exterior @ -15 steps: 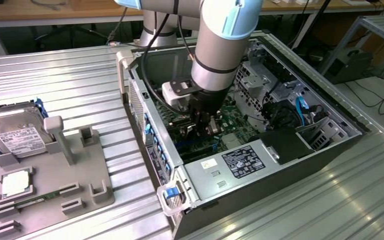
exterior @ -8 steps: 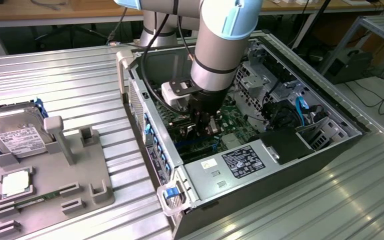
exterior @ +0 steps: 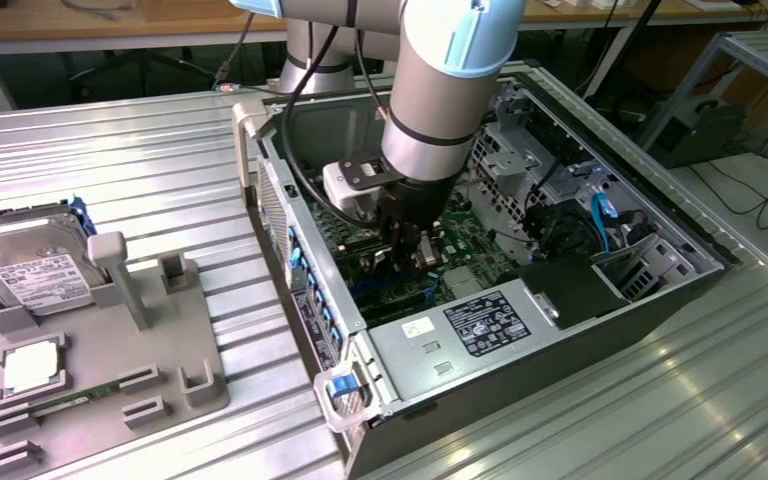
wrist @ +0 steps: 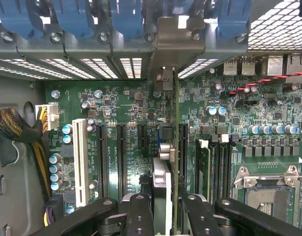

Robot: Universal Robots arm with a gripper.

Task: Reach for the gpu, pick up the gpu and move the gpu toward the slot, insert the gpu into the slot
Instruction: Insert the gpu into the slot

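Note:
My gripper [wrist: 168, 216] reaches down inside the open computer case [exterior: 624, 180], over the green motherboard [wrist: 126, 105]. It is shut on the gpu [wrist: 175, 123], which the wrist view sees edge-on as a thin green card standing upright between the black fingers [wrist: 138, 216]. The card's silver end bracket [wrist: 178, 34] lies against the case's rear wall. A bit of the blue slot [wrist: 165, 132] shows right beside the card's lower edge; most of it is hidden under the card. In the exterior view the gripper [exterior: 404, 255] is low over the board, close to a blue connector [exterior: 404, 293].
Black card slots [wrist: 121, 157], a white slot [wrist: 79, 162], memory slots [wrist: 219, 162] and the processor socket [wrist: 266, 194] flank the card. A cable bundle [wrist: 13, 125] lies at the board's edge. Outside the case, a hard drive [exterior: 31, 265] and processor chip [exterior: 33, 368] rest on a grey fixture [exterior: 157, 350].

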